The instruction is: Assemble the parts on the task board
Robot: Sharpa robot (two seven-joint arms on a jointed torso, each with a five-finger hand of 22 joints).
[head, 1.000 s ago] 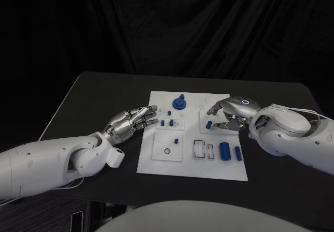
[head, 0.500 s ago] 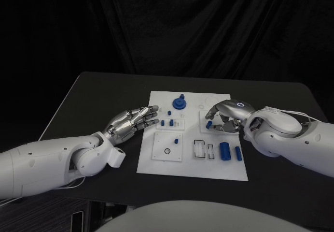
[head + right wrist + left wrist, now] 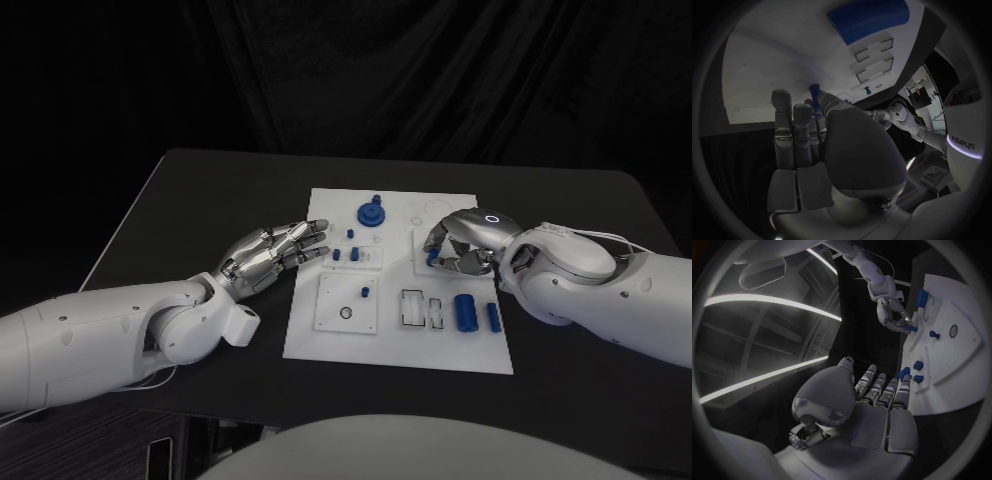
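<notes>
Over the white board's right side the right hand pinches a small blue peg between thumb and fingers, just above the plate, while the left hand hovers at the board's left edge, fingers straight and apart, holding nothing.

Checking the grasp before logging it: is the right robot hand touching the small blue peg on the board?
Touching. In the right wrist view, the right robot hand has the small blue peg pinched at its fingertips, no gap visible.
</notes>
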